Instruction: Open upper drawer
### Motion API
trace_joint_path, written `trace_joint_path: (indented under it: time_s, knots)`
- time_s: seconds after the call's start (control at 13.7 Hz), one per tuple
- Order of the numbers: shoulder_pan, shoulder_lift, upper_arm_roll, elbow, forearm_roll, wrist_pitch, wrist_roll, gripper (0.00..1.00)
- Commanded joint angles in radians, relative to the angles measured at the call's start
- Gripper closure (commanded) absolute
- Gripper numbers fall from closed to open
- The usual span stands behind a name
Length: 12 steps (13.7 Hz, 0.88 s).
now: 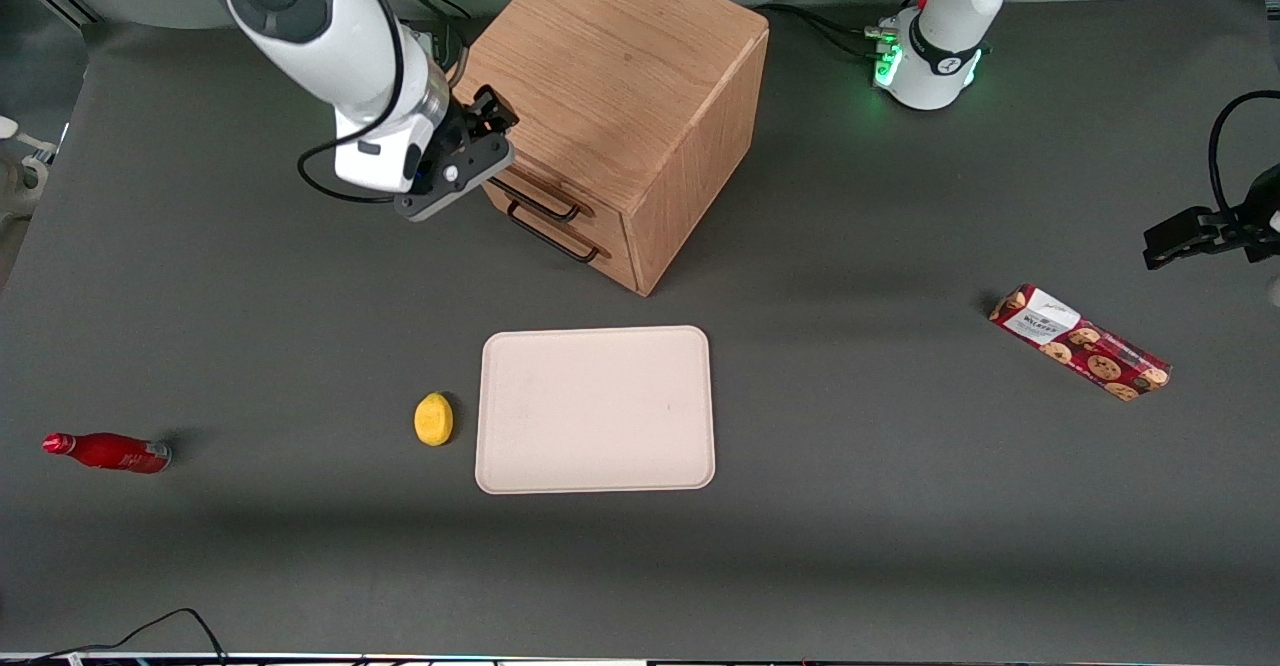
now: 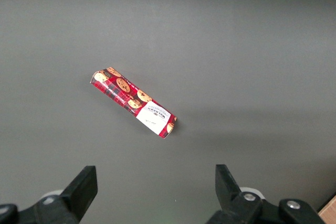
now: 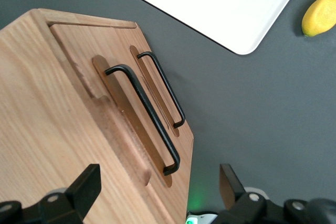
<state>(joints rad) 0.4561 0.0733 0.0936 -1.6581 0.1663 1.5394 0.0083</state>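
The upper drawer [image 3: 113,106] is sitting flush in the front of the wooden cabinet [image 1: 610,76], the topmost of two drawers, each wearing one thin dark bar handle. My tool [image 1: 480,141] is hanging just in front of that drawer face, above the top handle [image 3: 143,114], with its fingers [image 3: 86,184] spread wide and gripping nothing; the handle is lying below them and not yet touched. The lower drawer [image 3: 157,87] is sitting directly beneath, also closed.

Going across the front view, I am counting one red bottle [image 1: 108,452] lying on its side toward my working end of the table [image 1: 900,506], well apart from everything. Next is one yellow lemon [image 1: 433,419] resting just beside the short edge of one pale tray [image 1: 596,409], not quite touching it. The tray is lying flat, nearer the front camera than the cabinet, with a strip of bare table between them. One red cookie packet [image 1: 1080,342] is lying toward the parked arm's end.

The table in front of the drawer faces is staying open out to the tray's edge.
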Motion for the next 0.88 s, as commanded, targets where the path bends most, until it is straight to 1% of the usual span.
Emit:
trace_joint_path:
  time_s: [0.0,0.36,0.58,0.73,0.8]
  knots:
    - [-0.007,0.023,-0.008,0.001,0.029,0.017,-0.073,0.0]
    - [-0.005,0.078,-0.006,-0.025,0.035,0.044,-0.093,0.0]
    - [-0.005,0.098,-0.006,-0.04,0.038,0.045,-0.149,0.0]
    - [-0.007,0.105,-0.006,-0.058,0.079,0.045,-0.16,0.0]
    - [-0.007,0.109,-0.006,-0.069,0.087,0.045,-0.181,0.0]
